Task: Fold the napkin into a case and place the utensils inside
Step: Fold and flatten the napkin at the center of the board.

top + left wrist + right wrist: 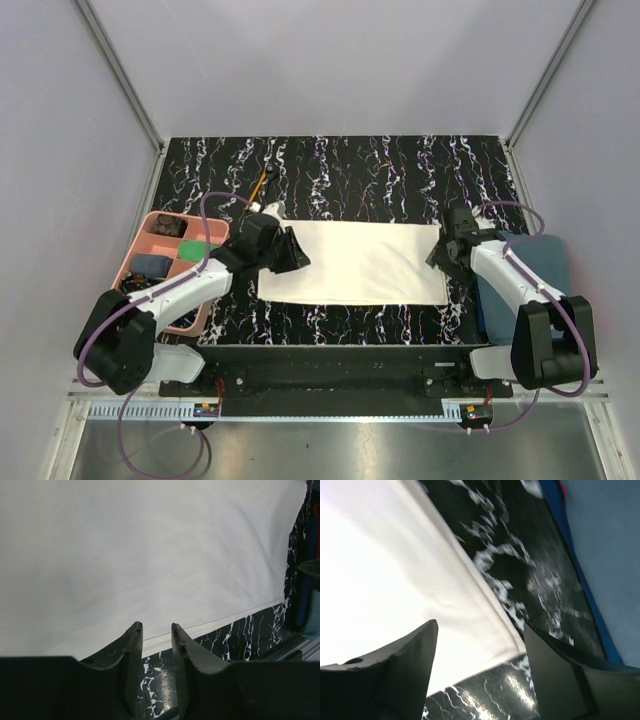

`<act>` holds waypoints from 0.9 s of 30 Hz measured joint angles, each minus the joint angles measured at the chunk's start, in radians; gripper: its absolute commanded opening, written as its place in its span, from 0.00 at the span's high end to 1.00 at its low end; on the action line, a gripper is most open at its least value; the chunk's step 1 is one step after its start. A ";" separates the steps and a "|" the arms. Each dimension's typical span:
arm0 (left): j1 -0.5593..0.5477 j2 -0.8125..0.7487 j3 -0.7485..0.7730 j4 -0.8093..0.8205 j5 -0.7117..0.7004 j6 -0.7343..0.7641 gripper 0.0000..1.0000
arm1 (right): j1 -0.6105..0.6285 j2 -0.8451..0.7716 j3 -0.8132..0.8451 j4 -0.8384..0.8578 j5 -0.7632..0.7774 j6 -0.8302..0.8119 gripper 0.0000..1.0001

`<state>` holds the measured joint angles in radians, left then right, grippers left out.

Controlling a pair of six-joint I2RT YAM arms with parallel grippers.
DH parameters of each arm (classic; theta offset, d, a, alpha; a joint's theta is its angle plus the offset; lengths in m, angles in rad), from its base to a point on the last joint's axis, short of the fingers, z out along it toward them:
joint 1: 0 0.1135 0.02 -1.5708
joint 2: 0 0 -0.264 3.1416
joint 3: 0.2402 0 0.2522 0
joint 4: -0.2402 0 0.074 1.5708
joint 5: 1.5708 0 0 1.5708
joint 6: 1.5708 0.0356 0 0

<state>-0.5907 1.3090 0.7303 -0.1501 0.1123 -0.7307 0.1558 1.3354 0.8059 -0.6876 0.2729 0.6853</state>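
Note:
The cream napkin (360, 262) lies flat on the black marbled table (380, 170) as a wide folded rectangle, two layers showing at its edges. My left gripper (298, 256) hovers above its left part. In the left wrist view the fingers (132, 640) stand narrowly apart with only table between them, and the napkin (150, 555) edge lies just past the tips. My right gripper (480, 625) is open wide over the napkin (380, 570) right corner, holding nothing. An orange-handled stick (265, 183) lies behind the left gripper. I cannot make out the spoon.
A pink compartment tray (146, 236) with small items stands at the left beside the left arm. A dark blue-grey towel (548, 258) lies at the right under the right arm, and shows as a blue edge (615, 555) in the right wrist view.

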 measured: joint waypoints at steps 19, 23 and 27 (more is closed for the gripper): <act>0.177 0.366 0.335 0.113 0.036 -0.083 0.76 | -0.030 0.308 0.311 0.346 -0.298 -0.277 0.58; 0.213 0.369 0.333 0.067 0.015 -0.099 0.76 | -0.034 0.364 0.311 0.349 -0.346 -0.266 0.57; 0.238 0.370 0.327 0.031 0.011 -0.105 0.76 | -0.041 0.386 0.311 0.349 -0.345 -0.260 0.57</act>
<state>-0.3523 1.6791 1.0576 -0.1188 0.1238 -0.8356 0.1146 1.7214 1.1164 -0.3386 -0.0723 0.4255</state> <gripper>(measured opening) 0.242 0.425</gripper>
